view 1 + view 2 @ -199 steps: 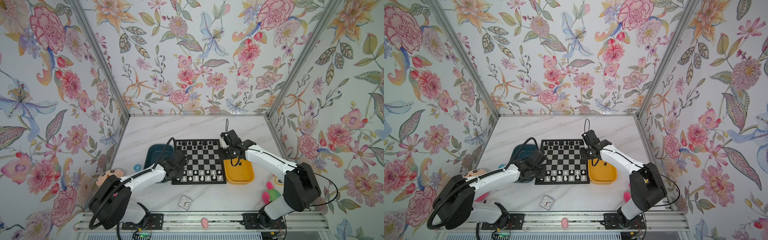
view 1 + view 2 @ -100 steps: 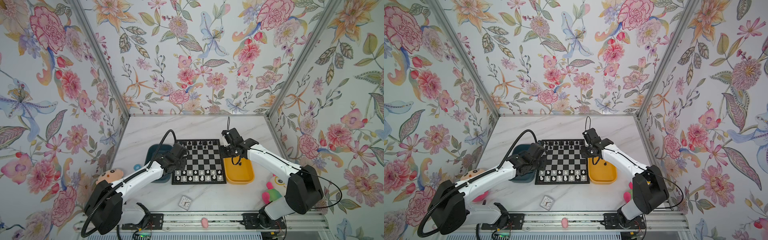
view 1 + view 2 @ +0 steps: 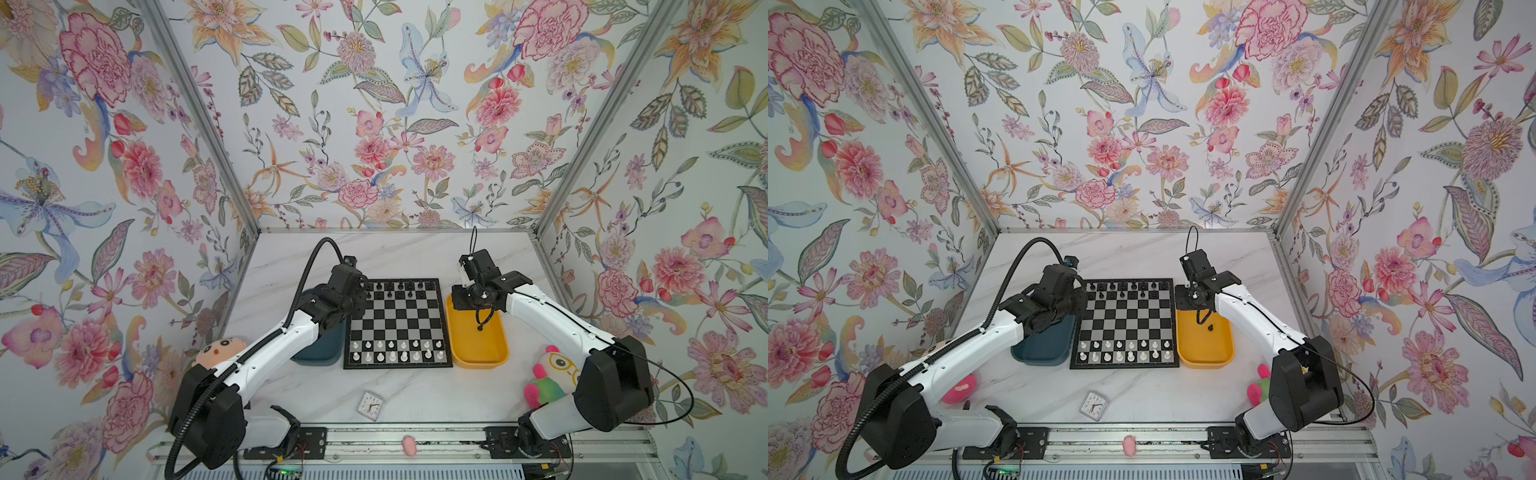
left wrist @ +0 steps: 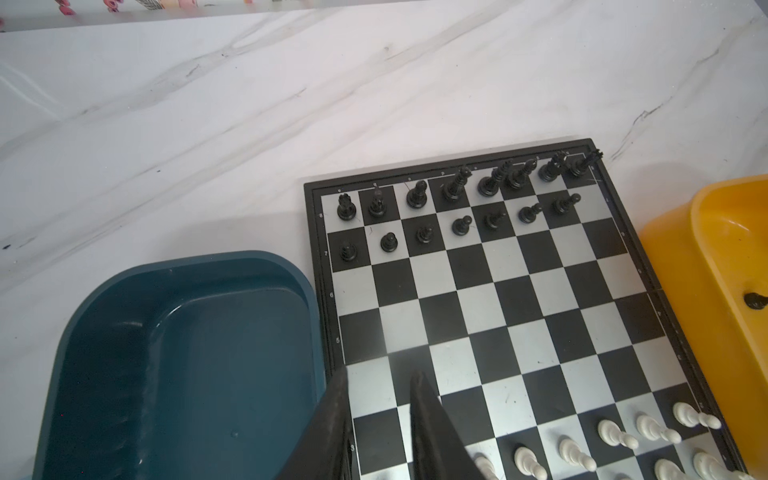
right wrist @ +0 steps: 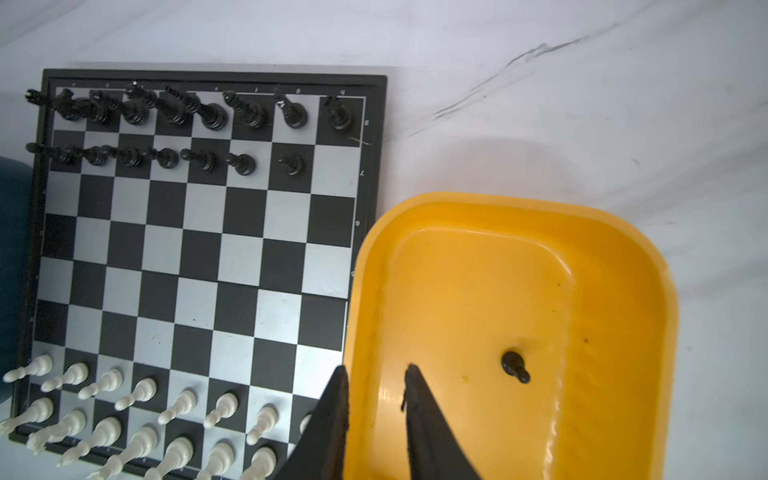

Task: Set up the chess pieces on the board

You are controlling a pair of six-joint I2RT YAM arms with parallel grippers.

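Presently the left gripper [image 4: 379, 374] hangs empty, jaws narrowly parted, where the teal tray [image 4: 187, 259] meets the board [image 4: 478, 307]; one black-row square [image 5: 334, 170] stands vacant; its pawn [image 5: 515, 368] sits in the yellow tray [image 5: 498, 200]; the right gripper [image 5: 376, 370], likewise parted and empty, should centre over it and pinch low.

The left arm [image 3: 266, 353] and right arm [image 3: 552, 320] are both wearing smooth white shells on their long links and bulky black housings at the joints. A ribbed black hose [image 3: 306, 270] is showing centre left in a top view, and a thin black cable [image 3: 691, 392] lower right. Black fingers [image 4: 430, 432] are tapering to narrow tips.
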